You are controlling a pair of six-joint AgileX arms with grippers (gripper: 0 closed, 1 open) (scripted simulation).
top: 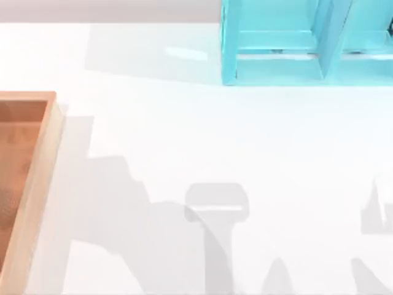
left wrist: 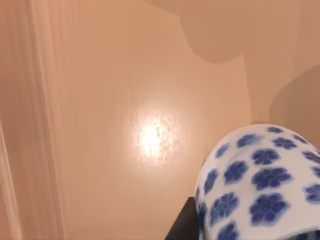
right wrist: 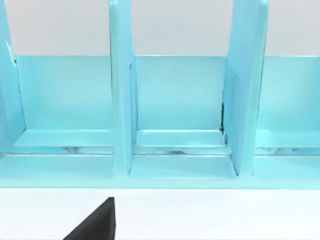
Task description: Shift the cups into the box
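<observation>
Your white cup with blue flowers [left wrist: 260, 185] hangs close over the box [left wrist: 125, 100] floor by your left arm, whose fingers' state you cannot tell, and your right arm faces the turquoise shelf [right wrist: 175, 115].

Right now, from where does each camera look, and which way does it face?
Top view: above the table, looking down; wooden box at left, turquoise shelf frame at top.
Left wrist view: close over the box's floor, beside the white cup with blue flowers.
Right wrist view: low, facing the shelf frame; a dark finger shows.
Top and right wrist views share the frame.
</observation>
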